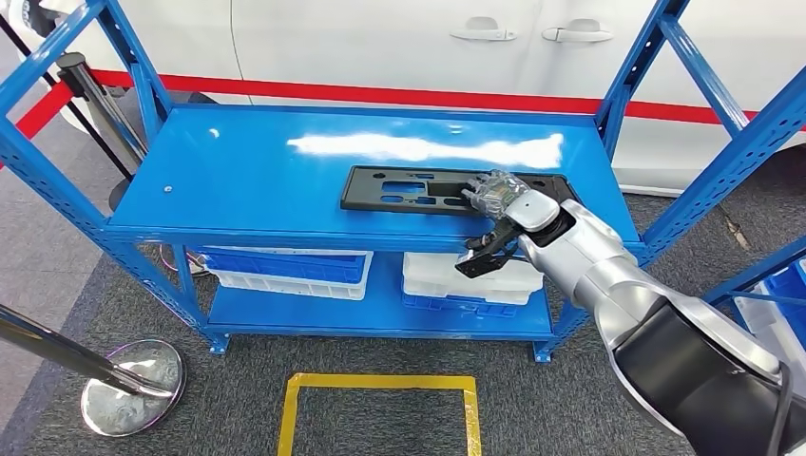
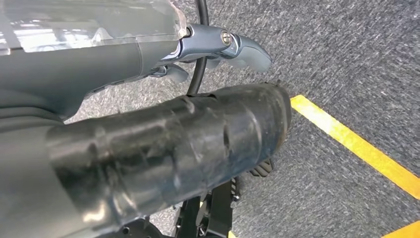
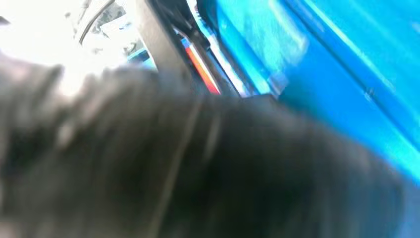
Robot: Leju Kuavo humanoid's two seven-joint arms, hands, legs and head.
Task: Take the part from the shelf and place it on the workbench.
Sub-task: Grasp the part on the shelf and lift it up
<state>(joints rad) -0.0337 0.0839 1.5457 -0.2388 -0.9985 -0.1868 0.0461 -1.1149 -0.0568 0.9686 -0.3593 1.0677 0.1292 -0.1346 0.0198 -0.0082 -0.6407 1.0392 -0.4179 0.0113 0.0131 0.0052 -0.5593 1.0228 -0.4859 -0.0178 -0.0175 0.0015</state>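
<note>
The part (image 1: pixel 409 188) is a flat black plate with cut-outs, lying on the top board of the blue shelf (image 1: pixel 247 180), towards its front right. My right hand (image 1: pixel 496 195) rests with its fingers on the plate's right portion, while its dark thumb hangs apart in front of the shelf's front edge. The plate lies flat on the board. In the right wrist view that hand (image 3: pixel 173 163) is a dark blur beside the blue shelf (image 3: pixel 322 64). My left hand (image 2: pixel 148 124) hangs over the grey carpet, fingers stretched out, holding nothing.
Two stacks of bins, each blue and white, stand on the lower shelf. A white car (image 1: pixel 428 38) is behind. A chrome stanchion base (image 1: pixel 128 375) stands front left, and a yellow floor marking (image 1: pixel 380 383) lies before the shelf.
</note>
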